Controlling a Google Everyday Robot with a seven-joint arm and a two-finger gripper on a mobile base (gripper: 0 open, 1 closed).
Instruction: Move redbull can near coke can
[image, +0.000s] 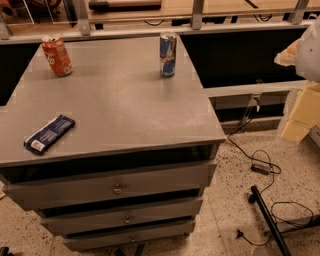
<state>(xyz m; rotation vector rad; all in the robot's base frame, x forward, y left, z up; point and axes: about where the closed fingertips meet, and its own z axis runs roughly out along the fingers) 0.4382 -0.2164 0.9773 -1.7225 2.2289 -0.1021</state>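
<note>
1. The grey counter (125, 100) fills most of the view. It has three drawers (115, 187) stacked in its front, each with a small knob.
2. The redbull can (168, 54) stands upright on the counter near the back edge, toward the right side. Nothing touches it.
3. The coke can (56, 55) stands near the back left corner of the counter, its top leaning a little to the left. It is well apart from the redbull can, with bare counter between the two.
4. A dark-blue wrapped bar (49, 133) lies flat near the front left edge of the counter, set at a slant. It is well apart from both cans.
5. The claw (290, 52) shows only as a pale, blurred shape at the far right edge. It is high up and off to the right of the counter, well apart from both cans and holding nothing I can see. It is spread wide open.
6. The claw's cream fingers are against the right edge.
7. On the speckled floor to the right of the counter, thin black cables (260, 165) loop about, and a black pole (270, 220) lies at a slant.
</note>
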